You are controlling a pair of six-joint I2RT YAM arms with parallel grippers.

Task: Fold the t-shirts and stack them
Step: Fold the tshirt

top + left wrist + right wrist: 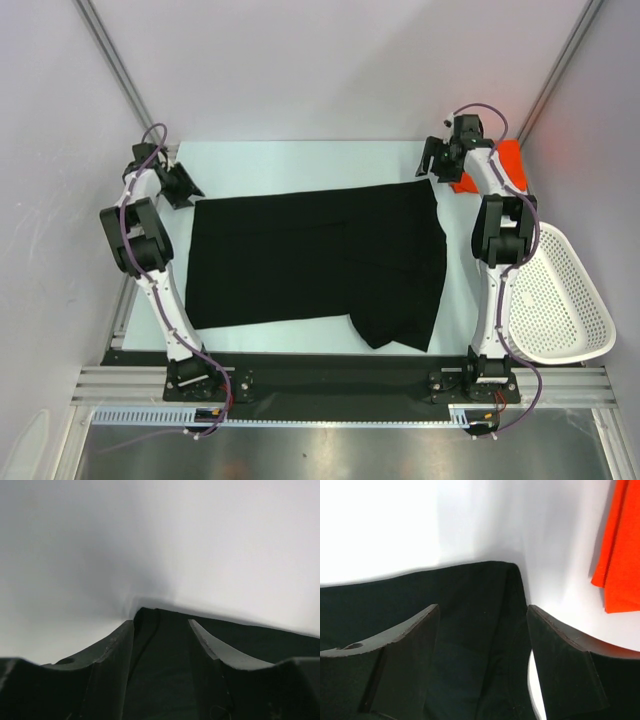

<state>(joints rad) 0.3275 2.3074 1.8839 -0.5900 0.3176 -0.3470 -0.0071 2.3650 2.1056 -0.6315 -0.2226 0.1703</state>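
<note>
Two grippers hovered at the far corners of the black t-shirt (310, 255), which lay across the middle of the table (300, 155) as a broad, flat, roughly rectangular sheet, with a doubled flap jutting out at its near right corner. The left gripper (161, 622) stood partly open astride the far left corner, a dark finger on either side of the hem and nothing pinched. The right gripper (482, 607) gaped wide over the far right corner and likewise held nothing. The black shirt looked partway through its folding. The next move probably called for both jaws to come down and close on those corners, then carry the far edge towards the near one in step, so that the fold stayed square. The cloth was matte, limp and light-swallowing, with a soft ridge where the side seam turned at the right corner. The orange-red t-shirt (620, 545) lay at the table's far right, apart from the black one and partly hidden by the right arm, its edge crisp and layered. A rigid white mesh basket (560, 290) sat off to the right.
</note>
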